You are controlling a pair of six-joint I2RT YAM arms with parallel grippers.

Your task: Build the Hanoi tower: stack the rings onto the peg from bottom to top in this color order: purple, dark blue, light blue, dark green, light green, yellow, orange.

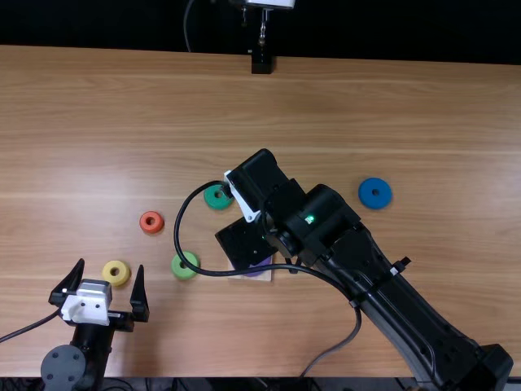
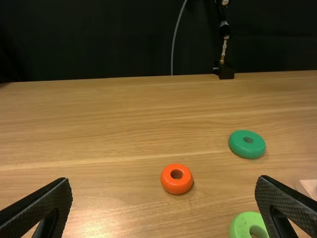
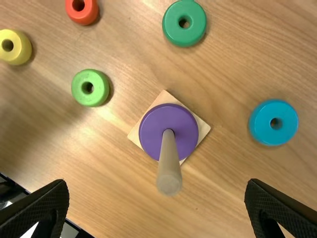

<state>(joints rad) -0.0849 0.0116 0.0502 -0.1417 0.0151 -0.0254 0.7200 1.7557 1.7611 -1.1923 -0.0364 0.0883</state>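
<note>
Starting at left, left end effector [image 1: 111, 263]: I have it above the near left part of the tabletop [image 1: 81, 106], its two fingers spread wide apart and nothing gripped between them
Yellow ring [image 1: 107, 274]: seen from above, it shows between the left end effector's fingers, lying flat with its hole up
Orange ring [image 1: 145, 226]: flat on the wood, farther from me than the yellow ring and to its right
Light green ring [image 1: 186, 273]: flat, right of the orange ring and closer to my edge; the right arm's cable crosses over part of it in the top view
Dark green ring [image 1: 212, 200]: flat, on the far side of the light green ring, near the right arm's wrist in the top view
Right end effector [image 1: 246, 243]: I see it over the wooden base; its fingers stand wide open, gripping nothing, with the peg showing between them in the right wrist view
Peg [image 3: 169, 171]: upright on the square wooden base [image 3: 166, 98], rising through the purple ring [image 3: 168, 116], which lies around it on the base
Blue ring [image 1: 374, 205]: flat and well apart from the others, right of the peg, on the far side of my right arm
</note>
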